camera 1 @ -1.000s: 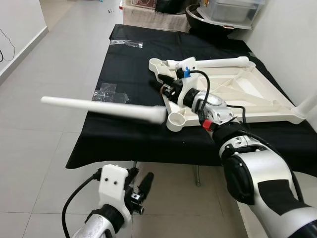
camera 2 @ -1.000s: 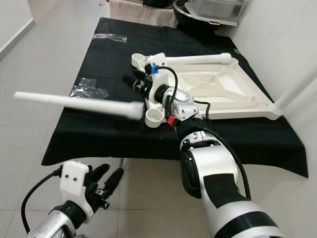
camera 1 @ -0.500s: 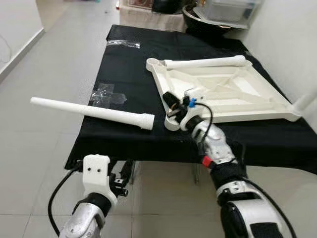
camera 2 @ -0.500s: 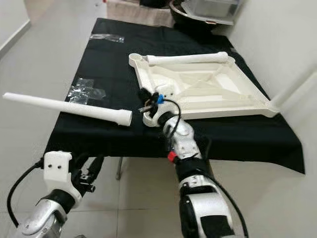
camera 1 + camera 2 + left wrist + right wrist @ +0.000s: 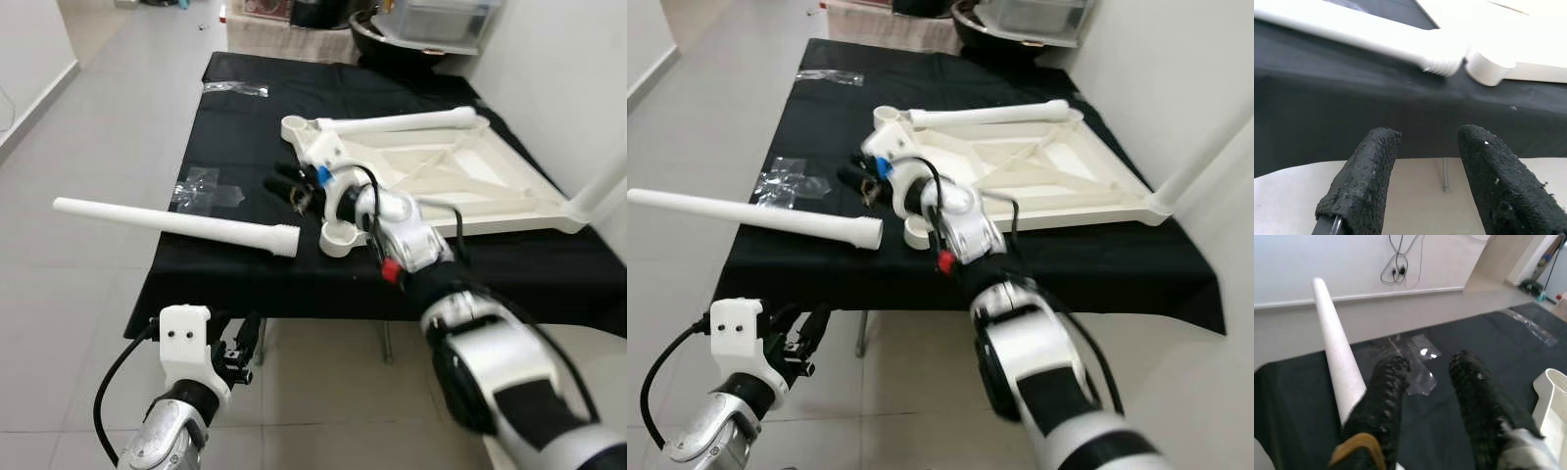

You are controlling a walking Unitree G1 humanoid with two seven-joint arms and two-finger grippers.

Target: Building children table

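Observation:
The white table top (image 5: 460, 171) lies upside down on the black-clothed table (image 5: 255, 127). One white leg (image 5: 397, 123) lies along its far edge, and another stands at its right corner (image 5: 600, 188). A loose white leg (image 5: 176, 223) rests on the cloth, its thin end past the table's left edge. Its thick end (image 5: 1442, 63) stops short of the near-left corner socket (image 5: 338, 236). My right gripper (image 5: 281, 186) hovers open above the cloth, left of that corner, with nothing between its fingers (image 5: 1386, 391). My left gripper (image 5: 245, 345) hangs open below the table's front edge.
Clear tape strips lie on the cloth near the loose leg (image 5: 209, 187) and at the far left corner (image 5: 235, 88). Bins and a dark bowl (image 5: 431, 22) crowd the space behind the table. A white wall runs along the right. Grey tiled floor stretches left.
The loose leg has dropped onto the cloth, its thick end now farther from the corner socket. My right gripper has swung left off the table top's corner. The left arm has shifted a little.

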